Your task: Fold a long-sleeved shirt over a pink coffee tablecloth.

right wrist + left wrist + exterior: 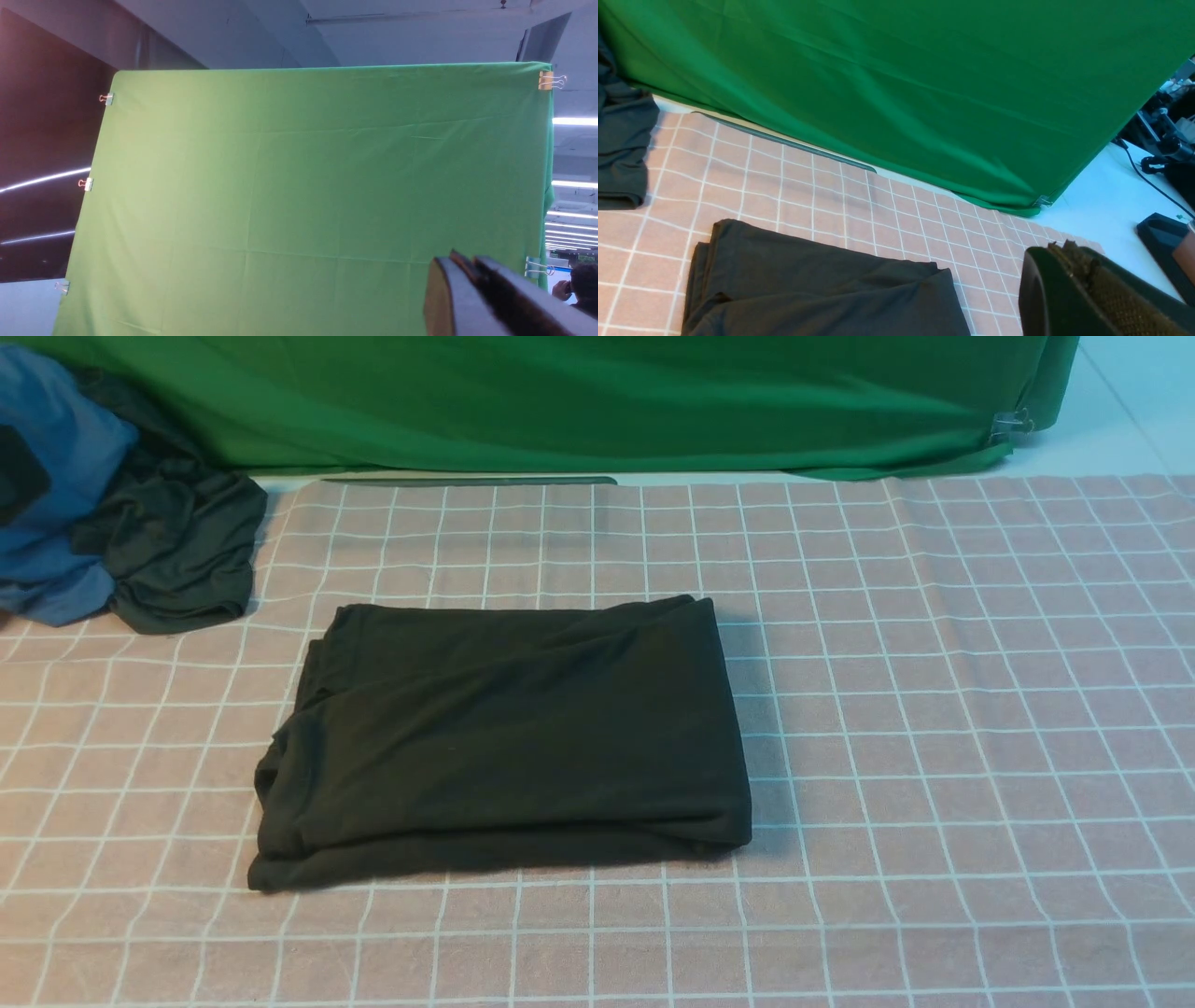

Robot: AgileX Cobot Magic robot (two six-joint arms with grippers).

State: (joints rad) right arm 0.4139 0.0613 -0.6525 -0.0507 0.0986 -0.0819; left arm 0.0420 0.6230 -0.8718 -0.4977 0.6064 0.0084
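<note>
No legible text, label, brand, number or sign appears on any surface in the three views.

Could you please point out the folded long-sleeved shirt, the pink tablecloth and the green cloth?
long-sleeved shirt (513, 737), front view, middle of the folded top layer.
pink tablecloth (934, 709), front view, bare checked area.
green cloth (597, 401), front view, draped middle.

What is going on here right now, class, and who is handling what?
Nothing is being handled at this moment. The dark shirt lies folded into a neat rectangle on the pink checked tablecloth, with no arm over it in the front view. The left end effector is shut and empty, off to one side of the shirt. The right end effector points up at the green backdrop, jaws close together and holding nothing. A bundle of dark and blue clothes sits at the far left.
</note>
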